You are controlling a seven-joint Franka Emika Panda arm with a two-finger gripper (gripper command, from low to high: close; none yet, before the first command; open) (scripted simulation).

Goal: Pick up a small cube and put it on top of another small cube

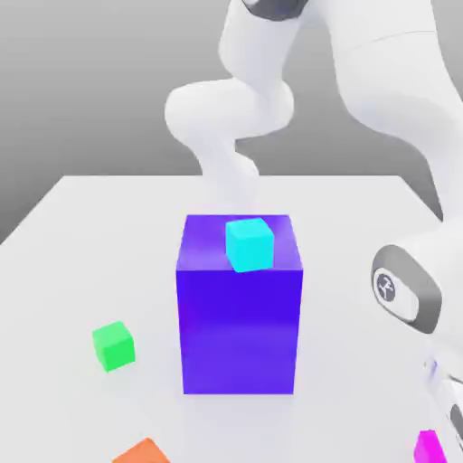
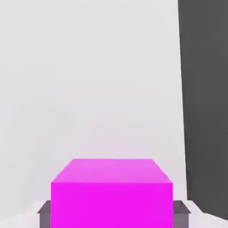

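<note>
Exterior view: white table, gray backdrop behind.

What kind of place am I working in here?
Likely a simulated test scene: a bare white table, plain coloured cubes like the green one, and a flat grey backdrop.

Big block, blue-purple, upright on white table, near table center; front face and top visible. Cyan cube sits on block's top, toward its near edge, off-center to about 4 o'clock, slightly turned. Orange cube on table, at about 7 o'clock from block, apart from it, cut off by exterior view's bottom edge. Gray background behind table at 12 o'clock. Dark gray area beyond table edge in hand view.
</note>
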